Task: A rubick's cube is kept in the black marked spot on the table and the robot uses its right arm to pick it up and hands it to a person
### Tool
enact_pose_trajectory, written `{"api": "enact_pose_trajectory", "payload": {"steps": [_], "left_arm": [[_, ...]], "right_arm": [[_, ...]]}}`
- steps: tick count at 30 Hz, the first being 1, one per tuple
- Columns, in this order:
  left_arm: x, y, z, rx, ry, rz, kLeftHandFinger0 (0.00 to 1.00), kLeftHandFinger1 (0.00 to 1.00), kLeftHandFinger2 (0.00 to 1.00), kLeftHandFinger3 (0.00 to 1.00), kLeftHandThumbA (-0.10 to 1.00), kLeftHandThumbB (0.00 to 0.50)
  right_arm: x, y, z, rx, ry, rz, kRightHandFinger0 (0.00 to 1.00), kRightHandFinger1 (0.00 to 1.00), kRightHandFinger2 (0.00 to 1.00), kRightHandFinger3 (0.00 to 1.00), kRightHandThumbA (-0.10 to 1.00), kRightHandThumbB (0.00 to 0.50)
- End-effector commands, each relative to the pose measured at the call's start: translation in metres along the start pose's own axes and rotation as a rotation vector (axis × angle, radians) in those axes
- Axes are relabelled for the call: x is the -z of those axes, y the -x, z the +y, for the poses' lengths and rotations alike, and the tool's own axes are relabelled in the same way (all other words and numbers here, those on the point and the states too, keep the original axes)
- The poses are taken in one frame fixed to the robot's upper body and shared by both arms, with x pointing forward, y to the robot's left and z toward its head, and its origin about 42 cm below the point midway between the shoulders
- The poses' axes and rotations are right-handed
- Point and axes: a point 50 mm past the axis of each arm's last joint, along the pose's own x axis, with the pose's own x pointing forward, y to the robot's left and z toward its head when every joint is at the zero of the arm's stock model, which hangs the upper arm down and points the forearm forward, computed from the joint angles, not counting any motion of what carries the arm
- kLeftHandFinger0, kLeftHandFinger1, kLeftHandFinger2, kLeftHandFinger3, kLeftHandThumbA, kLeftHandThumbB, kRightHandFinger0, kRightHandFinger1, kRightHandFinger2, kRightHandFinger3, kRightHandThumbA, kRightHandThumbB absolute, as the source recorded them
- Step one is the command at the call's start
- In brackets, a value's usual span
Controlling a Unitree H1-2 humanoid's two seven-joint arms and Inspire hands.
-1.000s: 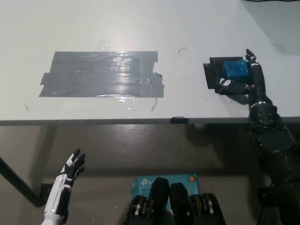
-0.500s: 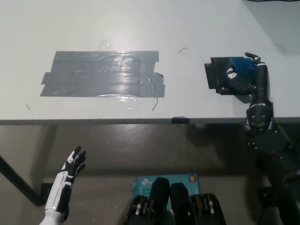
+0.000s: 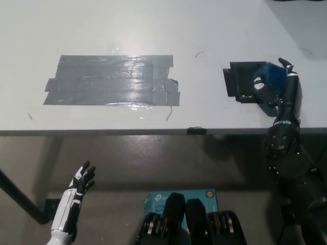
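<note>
Cube: we see the blue rubick's cube [image 3: 272,77] at the right of the frame, sitting at the right edge of the black marked spot [image 3: 242,82] and partly past it, held in the black hand.
Right hand: the right hand [image 3: 275,84] wraps the cube, fingers [image 3: 259,84] closed on its left side and one tip showing above its top right corner; we judge this grip is what lets the cube leave the mark.
Lift: whether the cube is clear of the table [image 3: 153,30] or touching it, we cannot tell from this steep view.
Left hand: the white left hand [image 3: 80,182] rests at the lower left of the frame, below the table edge, fingers spread and holding nothing, since the task uses only the right arm.
Other marks: the grey tape patch [image 3: 112,80] lies left of centre, well apart from the cube.
Change: against 1 second ago, the cube has shifted right off the middle of the black spot, more bare black now shows, and the fingers have closed from beside it to around it.
Person: none in view.
</note>
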Motion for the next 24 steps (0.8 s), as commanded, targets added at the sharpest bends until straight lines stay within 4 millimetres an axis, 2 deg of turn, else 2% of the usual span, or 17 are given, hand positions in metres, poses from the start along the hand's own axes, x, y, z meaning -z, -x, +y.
{"api": "enact_pose_trajectory", "payload": {"steps": [1, 2, 3, 5, 7, 8, 11, 18, 21, 24], "left_arm": [[-0.006, 0.002, 0.0, 0.009, -0.02, -0.043, 1.0, 1.0, 1.0, 1.0, 0.98, 0.188], [-0.007, -0.001, 0.001, 0.008, -0.017, -0.048, 1.0, 1.0, 1.0, 1.0, 0.98, 0.178], [-0.008, -0.002, 0.001, 0.009, -0.017, -0.051, 1.0, 1.0, 1.0, 1.0, 0.98, 0.179], [-0.009, -0.005, 0.001, 0.014, -0.021, -0.053, 1.0, 1.0, 1.0, 1.0, 0.99, 0.183], [-0.01, -0.007, 0.002, 0.016, -0.024, -0.055, 1.0, 1.0, 1.0, 1.0, 0.99, 0.185], [-0.011, -0.008, 0.002, 0.017, -0.021, -0.057, 1.0, 1.0, 1.0, 1.0, 0.99, 0.191], [-0.012, -0.008, 0.003, 0.021, -0.021, -0.06, 1.0, 1.0, 1.0, 1.0, 0.99, 0.185], [-0.014, -0.011, 0.004, 0.019, -0.034, -0.061, 1.0, 1.0, 1.0, 1.0, 1.0, 0.206], [-0.013, -0.009, 0.003, 0.017, -0.032, -0.06, 1.0, 1.0, 1.0, 1.0, 1.0, 0.206], [-0.01, -0.002, 0.004, 0.015, -0.033, -0.054, 1.0, 1.0, 1.0, 1.0, 1.0, 0.202]], "right_arm": [[-0.07, -0.015, -0.016, 0.119, -0.127, -0.212, 0.01, 0.39, 0.85, 0.86, -0.1, 0.16], [-0.097, -0.016, -0.025, 0.13, -0.187, -0.288, 0.0, 0.38, 0.85, 0.86, -0.1, 0.143], [-0.121, -0.014, -0.034, 0.147, -0.223, -0.357, 0.0, 0.37, 0.85, 0.84, -0.1, 0.151], [-0.14, -0.011, -0.043, 0.161, -0.235, -0.41, 0.0, 0.36, 0.84, 0.83, -0.1, 0.151], [-0.167, -0.004, -0.054, 0.17, -0.25, -0.477, 0.0, 0.33, 0.83, 0.84, -0.1, 0.144], [-0.176, -0.001, -0.058, 0.175, -0.251, -0.505, 0.0, 0.31, 0.84, 0.86, -0.1, 0.138], [-0.212, 0.016, -0.07, 0.175, -0.293, -0.597, 0.0, 0.33, 0.85, 0.88, -0.1, 0.138], [-0.245, 0.028, -0.072, 0.147, -0.307, -0.704, 0.02, 0.36, 0.86, 0.87, -0.1, 0.16], [-0.252, 0.03, -0.062, 0.09, -0.309, -0.705, 0.0, 0.37, 0.84, 0.87, -0.1, 0.164], [-0.251, 0.026, -0.039, 0.014, -0.262, -0.724, 0.0, 0.37, 0.87, 0.93, -0.1, 0.16]]}}
